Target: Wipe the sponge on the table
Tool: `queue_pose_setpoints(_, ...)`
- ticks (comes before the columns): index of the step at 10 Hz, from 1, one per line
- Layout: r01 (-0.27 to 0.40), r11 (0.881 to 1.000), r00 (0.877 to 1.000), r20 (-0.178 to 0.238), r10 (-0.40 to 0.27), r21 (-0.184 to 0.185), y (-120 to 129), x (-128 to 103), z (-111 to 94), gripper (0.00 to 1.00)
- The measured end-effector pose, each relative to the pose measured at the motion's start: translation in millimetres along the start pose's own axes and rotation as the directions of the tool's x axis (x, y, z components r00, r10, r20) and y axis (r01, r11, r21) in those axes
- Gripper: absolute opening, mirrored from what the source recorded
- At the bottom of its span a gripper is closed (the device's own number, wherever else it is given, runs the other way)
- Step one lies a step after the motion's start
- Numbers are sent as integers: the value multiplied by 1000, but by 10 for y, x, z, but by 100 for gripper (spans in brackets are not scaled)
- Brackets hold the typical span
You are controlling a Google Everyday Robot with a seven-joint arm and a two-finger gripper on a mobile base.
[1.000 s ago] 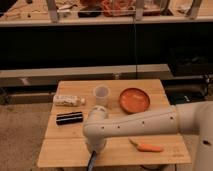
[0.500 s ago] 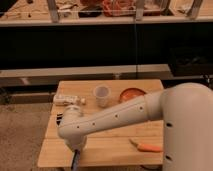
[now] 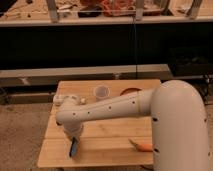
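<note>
The light wooden table (image 3: pixel 107 137) fills the lower middle of the camera view. My arm reaches across it from the right. Its gripper (image 3: pixel 74 141) points down over the table's front left part. It is shut on the sponge (image 3: pixel 73 148), a small dark slab with a bluish face. The sponge hangs tilted from the fingers, its lower end at the table top near the front edge.
A white cup (image 3: pixel 102 92) stands at the back middle, and an orange plate (image 3: pixel 130 91) shows partly behind my arm. A white object (image 3: pixel 64 98) lies at the back left. An orange carrot (image 3: pixel 142 146) lies at the front right. Dark shelving runs behind the table.
My arm has swung further left over the table, and the gripper with the sponge has moved left and in from the front edge. The black block at the left is now hidden by the arm.
</note>
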Motion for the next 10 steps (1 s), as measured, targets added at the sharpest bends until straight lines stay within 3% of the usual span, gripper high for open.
queue_pose_setpoints(2, -48, 999, 998, 28, 47, 20, -7, 297, 44, 1)
queue_pose_setpoints(4, -149, 988, 987, 58, 147, 34, 171, 533, 64, 1)
queue_pose_setpoints(5, -168, 985, 984, 57, 166, 29, 263, 575, 78, 1)
queue_pose_setpoints(10, -165, 986, 985, 57, 163, 25, 262, 563, 66, 1)
